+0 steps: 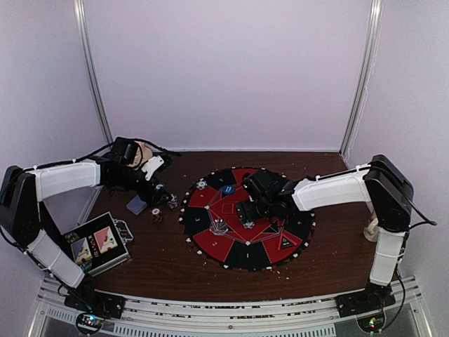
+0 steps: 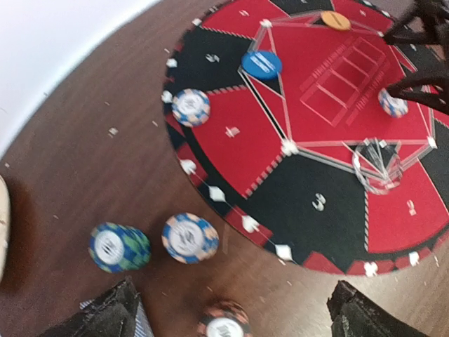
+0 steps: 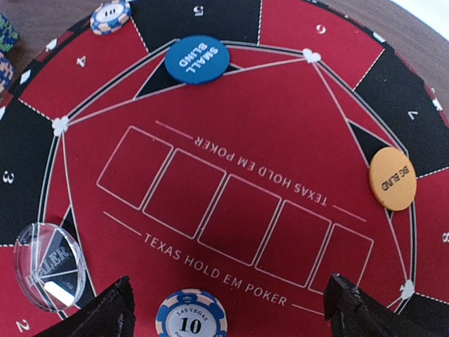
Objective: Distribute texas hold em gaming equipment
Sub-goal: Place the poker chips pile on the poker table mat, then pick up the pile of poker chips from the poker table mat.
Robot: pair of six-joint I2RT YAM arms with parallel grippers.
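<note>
A round red and black poker mat [image 1: 210,242] lies mid-table. On it sit a blue button [image 3: 197,59], an orange button [image 3: 393,178], a clear dealer disc [image 3: 49,265] and a blue-white chip [image 3: 111,15]. My right gripper [image 3: 228,317] hovers open over the mat's centre; a blue-white "10" chip [image 3: 191,317] lies flat between its fingers, touching neither. My left gripper [image 2: 231,319] is open just off the mat's left edge. A red-orange chip stack [image 2: 224,324] stands between its fingers, with a teal stack [image 2: 119,247] and a blue-white stack [image 2: 190,238] beyond. Grey-blue cards [image 1: 136,205] lie beside them.
A metal case with card pictures [image 1: 95,244] lies at the near left beside the left arm. A beige mug [image 1: 144,151] stands behind the left wrist. A pale object [image 1: 370,229] sits by the right arm's base. White walls close off the back and sides.
</note>
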